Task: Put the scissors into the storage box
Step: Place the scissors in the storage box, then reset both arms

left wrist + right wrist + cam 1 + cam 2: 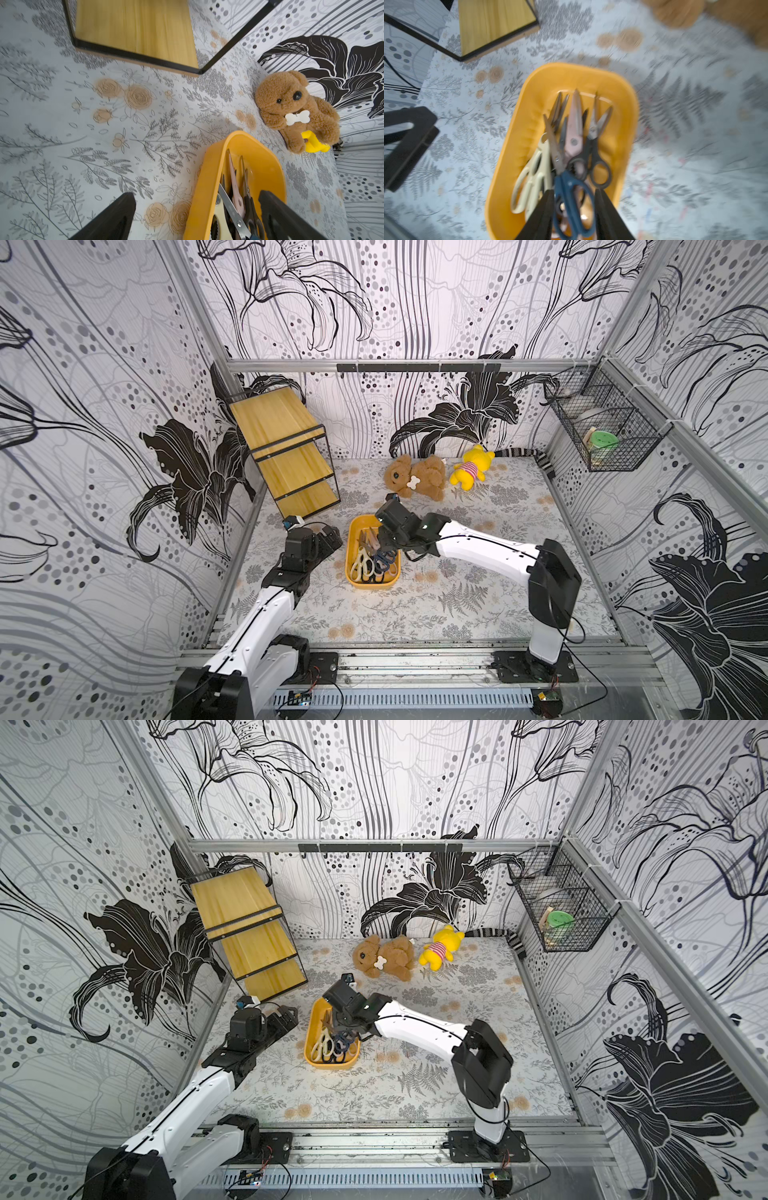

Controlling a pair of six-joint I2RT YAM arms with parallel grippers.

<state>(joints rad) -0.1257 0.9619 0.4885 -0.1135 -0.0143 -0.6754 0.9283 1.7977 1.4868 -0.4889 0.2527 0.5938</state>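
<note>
The orange-yellow storage box point(350, 556) point(308, 1044) point(203, 187) point(517, 133) lies mid-table with several scissors point(370, 562) point(332, 1046) piled inside: a cream pair point(533, 182), a pinkish pair point(576, 128) point(234, 187), a black pair point(596, 158) and a dark blue pair point(571, 191) on top. My right gripper point(384, 549) point(343, 1029) point(574, 190) hangs over the box, open, its fingers on either side of the blue handles. My left gripper point(330, 536) point(289, 1017) point(196, 194) stands wide open at the box's left side, holding nothing.
A wooden shelf rack point(286, 448) leans at the back left. A brown teddy point(417, 477) point(295, 108) and a yellow plush toy point(471, 466) lie at the back. A black wire basket point(602, 427) hangs on the right wall.
</note>
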